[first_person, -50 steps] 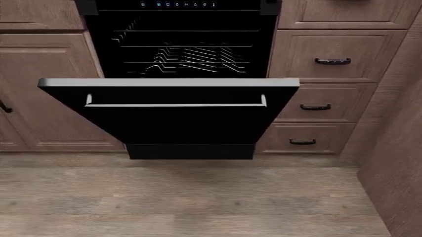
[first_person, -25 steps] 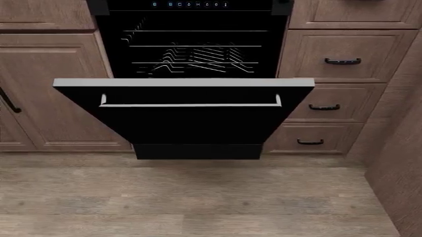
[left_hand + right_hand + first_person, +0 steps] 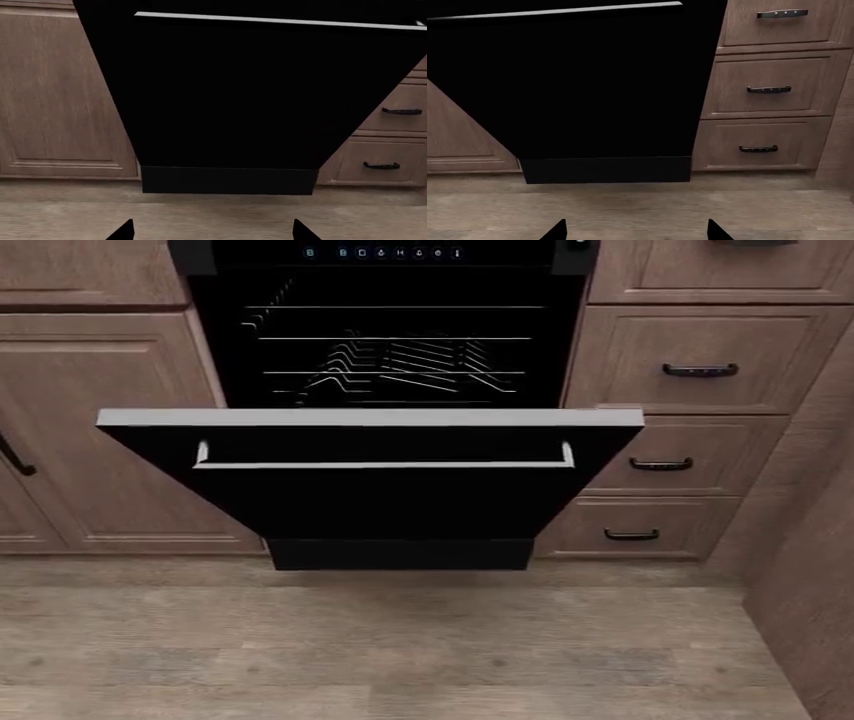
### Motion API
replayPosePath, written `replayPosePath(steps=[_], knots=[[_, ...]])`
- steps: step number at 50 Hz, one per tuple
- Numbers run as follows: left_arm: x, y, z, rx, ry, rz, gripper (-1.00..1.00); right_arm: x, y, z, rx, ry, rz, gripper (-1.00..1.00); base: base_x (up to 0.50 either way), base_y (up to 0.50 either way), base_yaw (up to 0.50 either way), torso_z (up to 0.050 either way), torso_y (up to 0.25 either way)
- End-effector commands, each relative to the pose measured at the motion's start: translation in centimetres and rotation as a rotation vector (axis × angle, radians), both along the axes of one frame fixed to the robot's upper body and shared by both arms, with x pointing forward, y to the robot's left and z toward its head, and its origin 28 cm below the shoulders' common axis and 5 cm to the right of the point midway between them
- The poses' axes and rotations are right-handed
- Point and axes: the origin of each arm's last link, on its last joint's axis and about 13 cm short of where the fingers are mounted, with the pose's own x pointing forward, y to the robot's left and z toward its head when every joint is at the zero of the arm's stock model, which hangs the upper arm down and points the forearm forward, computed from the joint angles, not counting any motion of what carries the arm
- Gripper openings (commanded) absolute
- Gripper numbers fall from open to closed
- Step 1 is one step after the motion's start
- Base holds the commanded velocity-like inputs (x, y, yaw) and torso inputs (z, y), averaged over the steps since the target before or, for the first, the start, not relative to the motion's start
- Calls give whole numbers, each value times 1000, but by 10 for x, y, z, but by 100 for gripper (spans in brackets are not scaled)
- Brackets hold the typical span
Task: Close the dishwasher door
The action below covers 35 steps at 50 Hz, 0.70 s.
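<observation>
Two dark fingertips (image 3: 123, 231) of the left gripper (image 3: 211, 232) are poking into the near edge of the left wrist view, standing well apart with wood-look floor (image 3: 213, 217) showing between them, so the pincer is reading as spread wide and gripping nothing. The right gripper (image 3: 635, 231) is showing the same in its own wrist view, its pointed tips parted over the floor and holding nothing. Neither gripper is appearing in the head view.

Beyond the tips, clear of both, the dishwasher door (image 3: 387, 495) is hanging partly open, tilting outward from its lower hinge so that its glossy black face is leaning toward the camera. A black toe-kick panel (image 3: 400, 553) is sitting beneath it at floor level. Its long silver bar handle (image 3: 384, 462) is running across the upper part of the panel, just below the silver-grey top edge.

Behind that edge, wire racks (image 3: 394, 360) are catching light inside the dark dishwasher cavity, and a black control strip (image 3: 380, 253) with lit cyan symbols is running along the top of the opening. Brown wooden drawers with dark handles (image 3: 663, 464) are stacking to the right of the dishwasher, while a wooden cabinet door (image 3: 100, 430) is flanking it on the left
</observation>
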Motion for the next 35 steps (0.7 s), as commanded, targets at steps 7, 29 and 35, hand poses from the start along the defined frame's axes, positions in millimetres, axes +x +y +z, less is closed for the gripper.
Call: replayPosePath(steps=[7,29,35], knots=[[1,0,0,0,-1,-1,100,2,0,0,-2,0,-2,100,105,6,0,0,0],[0,0,0,0,-1,0,100,2,0,0,-2,-1,-4,100,143,86,0,0,0],[0,0,0,1,-1,-1,100,2,0,0,0,0,-5,100,143,100,0,0,0]])
